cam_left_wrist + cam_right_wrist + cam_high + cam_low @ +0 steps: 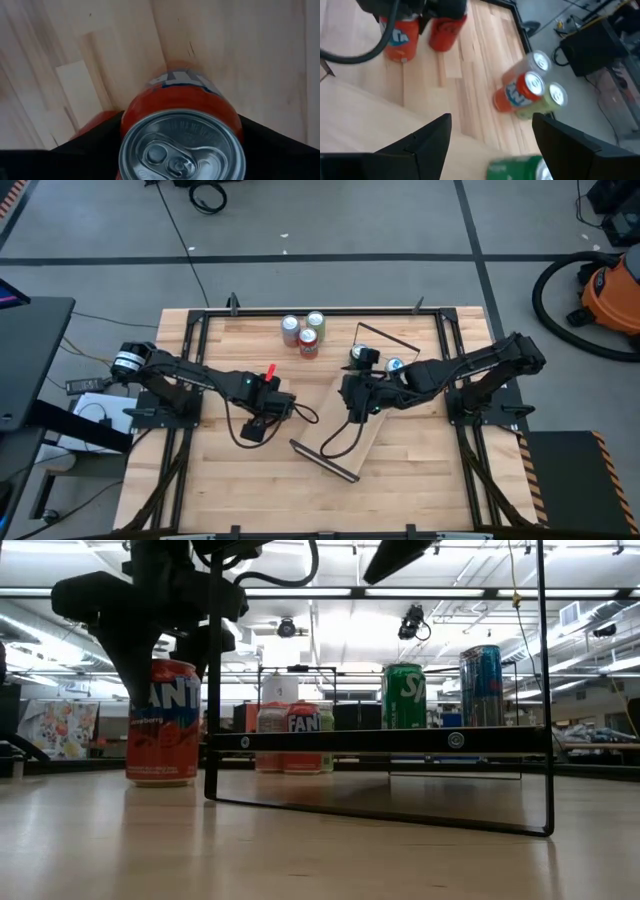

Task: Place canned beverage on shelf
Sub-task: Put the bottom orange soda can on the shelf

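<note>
An orange Fanta can (162, 725) stands upright on the tabletop, left of the shelf; it also shows in the left wrist view (182, 135) and the right wrist view (400, 36). My left gripper (254, 427) is shut on it from above. The shelf's light-wood plank (345, 430) lies slanted at mid-table with black wire frames (545, 690) at its ends. A green Sprite can (404, 695) and a blue can (482, 685) stand on the plank. My right gripper (492, 145) hovers over the plank, open and empty. My left gripper pinches the Fanta can's upper wall just below its top rim (125, 125) between its two fingers (90, 142), one on either side. The fingers come from above, pointing down. The can stands upright with its bottom (160, 780) on the tabletop.
Three more cans (304, 332) stand grouped near the table's far edge; they also show in the right wrist view (530, 92). Black frame rails (190, 360) run along the table's left and right sides. Bare wood lies toward the near edge (280, 500).
</note>
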Controlling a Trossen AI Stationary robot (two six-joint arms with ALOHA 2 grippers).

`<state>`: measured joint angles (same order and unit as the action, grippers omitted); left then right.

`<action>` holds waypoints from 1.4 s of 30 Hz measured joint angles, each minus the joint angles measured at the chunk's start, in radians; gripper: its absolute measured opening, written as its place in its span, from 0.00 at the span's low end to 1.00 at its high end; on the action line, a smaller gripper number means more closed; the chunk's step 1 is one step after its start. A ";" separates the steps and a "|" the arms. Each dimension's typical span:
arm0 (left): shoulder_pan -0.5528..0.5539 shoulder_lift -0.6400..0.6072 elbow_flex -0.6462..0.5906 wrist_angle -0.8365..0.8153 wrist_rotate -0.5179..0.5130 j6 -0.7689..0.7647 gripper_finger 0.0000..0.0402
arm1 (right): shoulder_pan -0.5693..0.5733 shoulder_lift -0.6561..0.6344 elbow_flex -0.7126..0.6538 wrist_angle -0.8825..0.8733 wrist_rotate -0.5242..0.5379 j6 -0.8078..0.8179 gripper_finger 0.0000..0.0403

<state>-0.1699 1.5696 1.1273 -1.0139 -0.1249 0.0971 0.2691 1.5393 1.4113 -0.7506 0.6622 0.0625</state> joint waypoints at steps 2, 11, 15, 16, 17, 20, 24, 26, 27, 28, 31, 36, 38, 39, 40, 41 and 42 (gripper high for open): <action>0.000 0.004 0.014 -0.019 -0.001 -0.004 0.75 | 0.013 -0.014 0.000 -0.033 0.022 0.027 0.70; 0.032 0.002 0.201 -0.079 -0.037 0.017 0.75 | 0.083 -0.057 0.000 -0.191 0.115 0.172 0.66; 0.074 0.001 0.267 -0.072 -0.038 0.018 0.75 | 0.125 -0.063 0.000 -0.291 0.169 0.274 0.66; 0.085 0.001 0.279 -0.074 -0.038 0.019 0.75 | 0.136 -0.064 0.000 -0.316 0.178 0.299 0.66; 0.094 0.002 0.290 -0.070 -0.038 0.019 0.75 | 0.149 -0.065 0.000 -0.345 0.188 0.325 0.66; 0.124 0.002 0.311 -0.002 -0.038 0.020 0.75 | 0.186 -0.070 0.000 -0.418 0.217 0.408 0.66; 0.154 0.010 0.326 0.061 -0.029 0.026 0.75 | 0.228 -0.080 -0.024 -0.492 0.260 0.513 0.66; 0.166 0.033 0.348 0.079 -0.008 0.028 0.75 | 0.241 -0.100 -0.064 -0.486 0.262 0.542 0.66; 0.171 0.050 0.364 0.074 -0.005 0.028 0.75 | 0.245 -0.115 -0.088 -0.477 0.262 0.555 0.66; 0.176 0.066 0.380 0.072 -0.003 0.029 0.75 | 0.248 -0.132 -0.114 -0.471 0.262 0.571 0.66; 0.189 0.128 0.423 0.070 0.002 0.053 0.75 | 0.253 -0.185 -0.179 -0.438 0.263 0.594 0.65; 0.214 0.239 0.512 0.052 -0.001 0.076 0.75 | 0.253 -0.293 -0.219 -0.427 0.292 0.582 0.63; 0.223 0.281 0.558 0.056 -0.001 0.077 0.75 | 0.254 -0.340 -0.219 -0.417 0.335 0.562 0.63; 0.226 0.300 0.583 0.054 -0.001 0.080 0.75 | 0.254 -0.363 -0.219 -0.406 0.358 0.550 0.62; 0.229 0.318 0.607 0.052 -0.001 0.087 0.75 | 0.254 -0.384 -0.219 -0.394 0.380 0.536 0.62; 0.231 0.333 0.630 0.051 -0.003 0.096 0.75 | 0.254 -0.404 -0.219 -0.380 0.400 0.522 0.62; 0.231 0.348 0.654 0.051 -0.003 0.104 0.75 | 0.254 -0.422 -0.219 -0.369 0.419 0.511 0.62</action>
<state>0.0614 1.9175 1.7808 -0.9627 -0.1275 0.2013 0.5232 1.1177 1.1923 -1.1200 1.0814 0.5735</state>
